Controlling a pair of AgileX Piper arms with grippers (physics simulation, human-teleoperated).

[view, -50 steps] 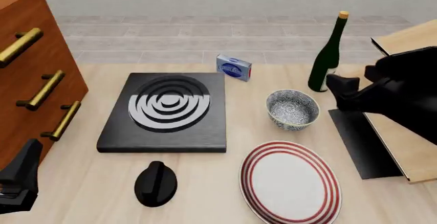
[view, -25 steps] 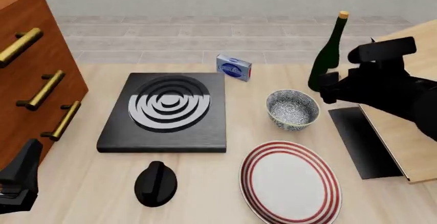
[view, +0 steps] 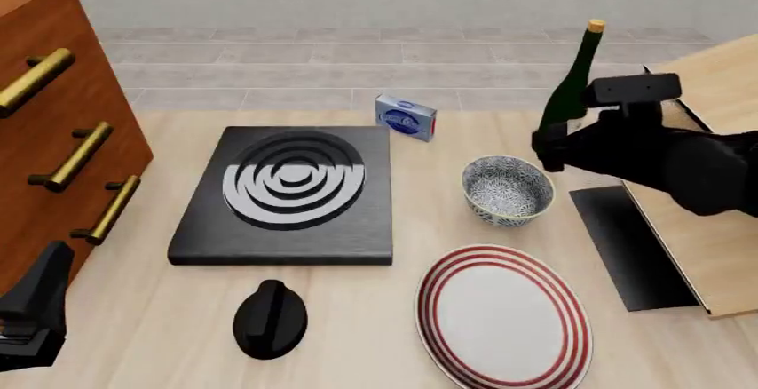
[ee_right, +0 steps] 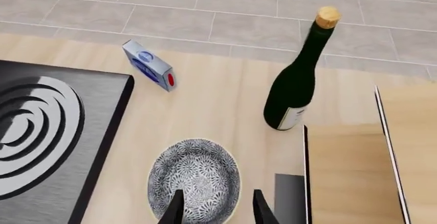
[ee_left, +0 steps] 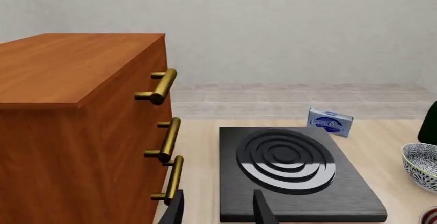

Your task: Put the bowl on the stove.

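The bowl, small and blue-grey speckled, stands on the table right of the stove, a black slab with silver rings. My right gripper hovers just above the bowl's far right rim. In the right wrist view its fingers are open, with the bowl right under them and the stove off to one side. My left gripper rests low at the near left beside the dresser. It is open and empty, facing the stove, with the bowl at the view's edge.
A wooden dresser with brass handles fills the left. A green bottle stands just behind the right gripper. A red-ringed plate, a black knob, a blue box and a board with a black mat lie around.
The right arm has swung left and come down, bringing its gripper from beside the board to over the bowl's right edge. The left arm, bowl and stove have not moved.
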